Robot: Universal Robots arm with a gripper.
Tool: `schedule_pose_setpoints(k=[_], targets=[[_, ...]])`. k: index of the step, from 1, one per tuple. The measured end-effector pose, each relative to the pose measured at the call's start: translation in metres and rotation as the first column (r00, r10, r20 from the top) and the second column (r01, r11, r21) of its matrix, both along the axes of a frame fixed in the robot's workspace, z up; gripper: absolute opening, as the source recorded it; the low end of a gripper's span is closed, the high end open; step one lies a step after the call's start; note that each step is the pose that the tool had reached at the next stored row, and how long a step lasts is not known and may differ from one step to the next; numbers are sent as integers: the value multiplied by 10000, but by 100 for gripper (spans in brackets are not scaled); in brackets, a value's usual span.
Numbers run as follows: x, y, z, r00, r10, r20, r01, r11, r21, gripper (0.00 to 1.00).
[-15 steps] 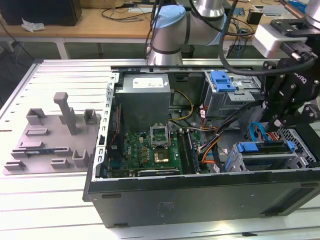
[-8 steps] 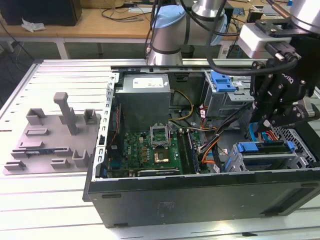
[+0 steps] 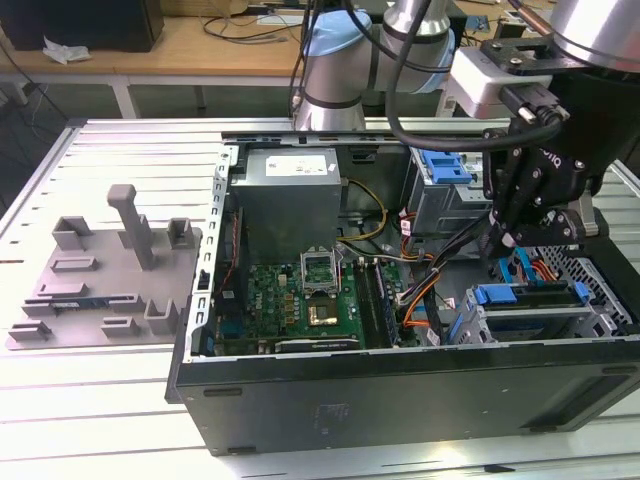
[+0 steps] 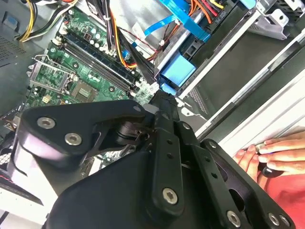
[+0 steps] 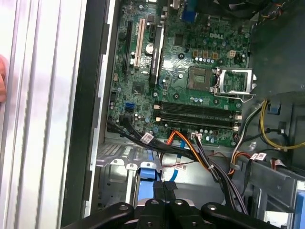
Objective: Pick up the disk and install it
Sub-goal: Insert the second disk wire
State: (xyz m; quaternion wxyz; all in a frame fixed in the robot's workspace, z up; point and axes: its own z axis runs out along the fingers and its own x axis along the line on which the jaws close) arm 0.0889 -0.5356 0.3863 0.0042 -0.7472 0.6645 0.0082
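The robot arm's black gripper hangs inside the open desktop computer case, its jaws drawn together on nothing, just above the drive cage at the exterior view's right. The disk, framed by its blue carrier bracket, already lies in the lower bay there, so the work looks to be at the seating stage; any further push calls for care. Orange and black cables trail from the green motherboard close beside the fingertips. A person's hand rests on the table rail outside the case, near the arm.
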Motion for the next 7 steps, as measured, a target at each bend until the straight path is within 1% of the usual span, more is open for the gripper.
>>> schedule_pose_setpoints(k=[7], targets=[[-4,1,0,10000,0,0,0,10000,0,11]])
